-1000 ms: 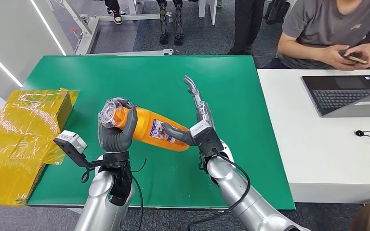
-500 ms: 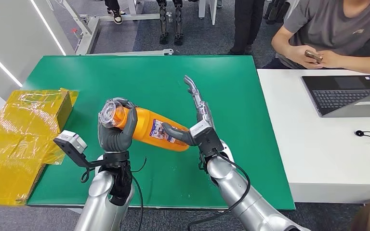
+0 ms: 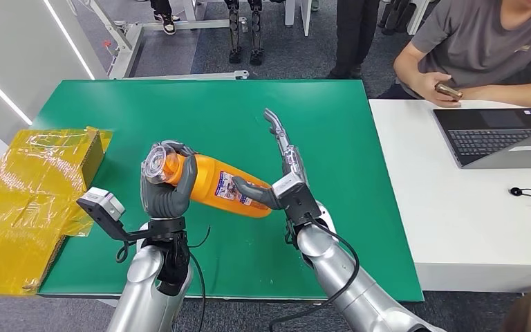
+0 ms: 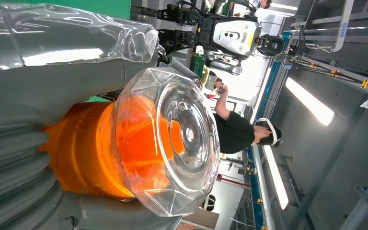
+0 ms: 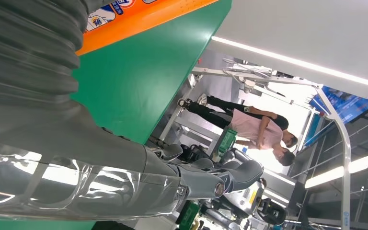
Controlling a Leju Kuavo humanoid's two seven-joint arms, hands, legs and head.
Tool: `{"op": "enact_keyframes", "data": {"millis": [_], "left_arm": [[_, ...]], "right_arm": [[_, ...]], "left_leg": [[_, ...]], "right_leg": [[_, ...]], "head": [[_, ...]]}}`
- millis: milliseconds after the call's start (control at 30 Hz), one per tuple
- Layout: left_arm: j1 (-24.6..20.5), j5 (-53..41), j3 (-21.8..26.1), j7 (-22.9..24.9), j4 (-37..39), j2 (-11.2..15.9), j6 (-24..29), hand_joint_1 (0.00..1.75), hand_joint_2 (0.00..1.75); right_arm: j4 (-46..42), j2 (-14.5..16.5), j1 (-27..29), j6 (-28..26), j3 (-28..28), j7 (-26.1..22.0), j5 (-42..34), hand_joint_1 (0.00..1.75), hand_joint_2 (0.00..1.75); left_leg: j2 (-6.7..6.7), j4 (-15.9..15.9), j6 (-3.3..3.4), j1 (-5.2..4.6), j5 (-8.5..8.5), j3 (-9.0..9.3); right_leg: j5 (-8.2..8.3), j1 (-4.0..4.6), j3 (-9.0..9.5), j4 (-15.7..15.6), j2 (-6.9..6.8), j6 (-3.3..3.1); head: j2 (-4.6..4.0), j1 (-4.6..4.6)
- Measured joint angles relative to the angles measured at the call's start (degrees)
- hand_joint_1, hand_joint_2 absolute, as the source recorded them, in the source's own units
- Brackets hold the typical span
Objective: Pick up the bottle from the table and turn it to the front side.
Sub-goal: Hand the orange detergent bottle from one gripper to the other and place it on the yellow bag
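Note:
The orange bottle [image 3: 225,185] with a clear cap [image 3: 156,162] lies tilted above the green table [image 3: 180,111], label side up. My left hand [image 3: 164,190] grips it around the neck just below the cap. My right hand [image 3: 283,173] stands at the bottle's base end: its thumb touches the bottle and its fingers [image 3: 275,128] stretch straight away from it. The left wrist view looks at the clear cap [image 4: 172,139] over the orange neck, wrapped by my left hand [image 4: 52,62]. In the right wrist view my right hand [image 5: 52,120] lies beside the bottle's label [image 5: 139,19].
A yellow plastic-wrapped box [image 3: 34,187] sits at the table's left edge. A white table [image 3: 456,207] with a laptop [image 3: 498,135] adjoins on the right, where a seated person [image 3: 484,48] holds a phone. Bare green surface lies behind and in front of the bottle.
Both arms and the bottle have stayed still. The seated person has shifted their hands and phone.

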Motion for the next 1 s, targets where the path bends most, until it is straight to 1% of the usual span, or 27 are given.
{"op": "enact_keyframes", "data": {"millis": [1000], "left_arm": [[0.0,0.0,0.0,0.0,0.0,0.0,0.0,1.75,1.75]], "right_arm": [[0.0,0.0,0.0,0.0,0.0,0.0,0.0,0.0,1.75]], "left_leg": [[0.0,0.0,0.0,0.0,0.0,0.0]], "right_leg": [[0.0,0.0,0.0,0.0,0.0,0.0]], "head": [[0.0,-0.01]]}}
